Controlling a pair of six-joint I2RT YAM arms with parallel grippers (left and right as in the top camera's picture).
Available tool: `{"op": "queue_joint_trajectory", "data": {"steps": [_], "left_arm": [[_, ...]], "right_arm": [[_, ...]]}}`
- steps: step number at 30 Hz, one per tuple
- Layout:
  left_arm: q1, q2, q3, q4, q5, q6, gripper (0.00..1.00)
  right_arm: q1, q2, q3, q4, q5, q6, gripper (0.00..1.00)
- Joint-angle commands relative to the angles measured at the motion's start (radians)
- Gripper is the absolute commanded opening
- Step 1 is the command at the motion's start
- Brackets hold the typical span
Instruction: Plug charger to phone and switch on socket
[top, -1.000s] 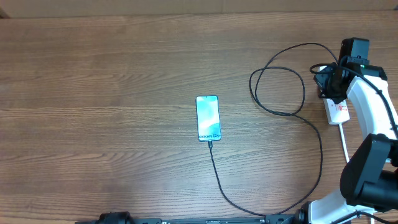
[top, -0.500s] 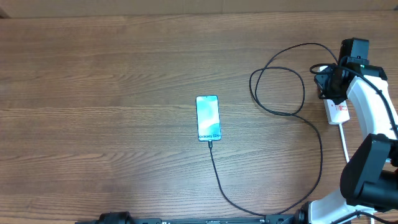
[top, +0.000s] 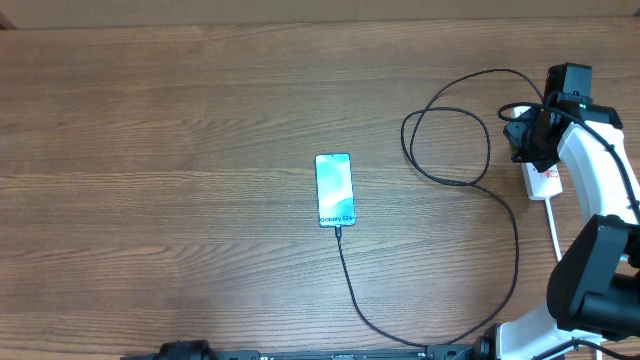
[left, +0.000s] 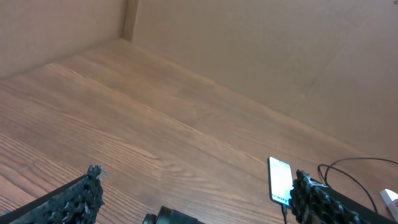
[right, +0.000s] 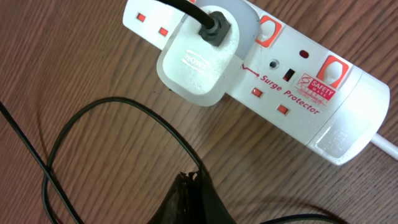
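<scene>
Brown wood-grain surface (top: 180, 120), cardboard walls (left: 249, 37) behind. The phone (top: 335, 190) lies mid-surface, cabled. The charger (right: 199, 62) sits in the socket (right: 298, 93). Right pincer (right: 193, 199) is clenched, empty, beside it. Left pincer (left: 198, 177) gapes wide, empty.

the phone (top: 334, 190) lies near the middle of the table (top: 150, 150), and the charger (top: 517, 250) runs from its near end toward the front edge, then right and back into a loop just left of the socket (top: 543, 178), its plug head (right: 199, 59) seated in it.
</scene>
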Motion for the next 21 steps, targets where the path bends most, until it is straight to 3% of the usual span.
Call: {"op": "queue_joint_trajectory", "data": {"steps": [1, 11, 21], "left_arm": [[0.01, -0.004, -0.002, 0.002, -0.01, -0.007, 1.0], [0.01, -0.004, -0.002, 0.002, -0.01, -0.007, 1.0], [0.01, -0.004, -0.002, 0.002, -0.01, -0.007, 1.0]], "right_arm": [[-0.002, 0.002, 0.001, -0.005, -0.003, -0.001, 0.04], [-0.016, 0.011, 0.002, 0.004, 0.024, 0.037, 0.04], [-0.172, 0.013, 0.066, -0.042, -0.017, 0.048, 0.04]]}}
